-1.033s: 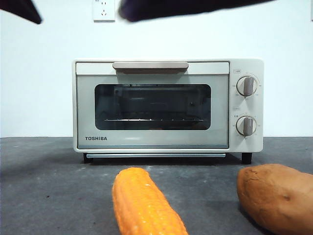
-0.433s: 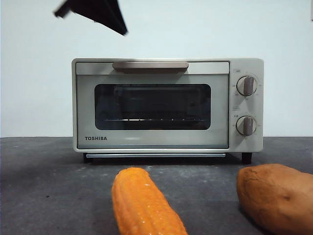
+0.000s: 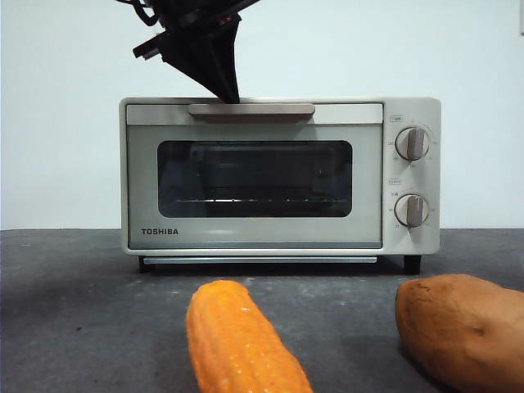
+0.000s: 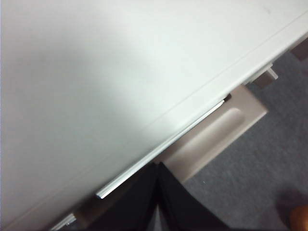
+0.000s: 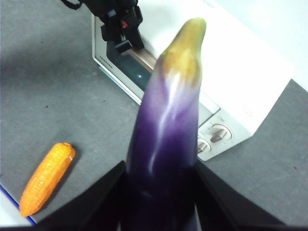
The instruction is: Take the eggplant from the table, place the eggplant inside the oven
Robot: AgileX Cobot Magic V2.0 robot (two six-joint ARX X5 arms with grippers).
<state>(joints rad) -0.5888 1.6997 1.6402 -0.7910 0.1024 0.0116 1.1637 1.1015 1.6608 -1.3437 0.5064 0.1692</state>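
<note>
The eggplant (image 5: 166,125), glossy purple with a yellow-green stem end, stands up between the jaws of my right gripper (image 5: 161,168). The gripper is shut on it, high above the table (image 5: 48,86) and out of the front view. The cream TOSHIBA oven (image 3: 254,237) stands at the back of the table (image 3: 82,303) with its glass door closed. My left gripper (image 3: 232,94) has come down from above, its tips at the left part of the beige handle (image 3: 270,109). In the left wrist view its jaws (image 4: 158,168) are pressed together, shut, against the handle (image 4: 216,134) below the oven top (image 4: 96,72).
An orange corn cob (image 3: 241,344) lies in front of the oven, and a brown sweet potato (image 3: 463,327) lies to its right. From the right wrist view the corn cob (image 5: 48,178) lies on the table well in front of the oven (image 5: 250,77).
The left gripper has come down from the upper left to the oven handle. The dark shape along the top edge one second ago has left the front view.
</note>
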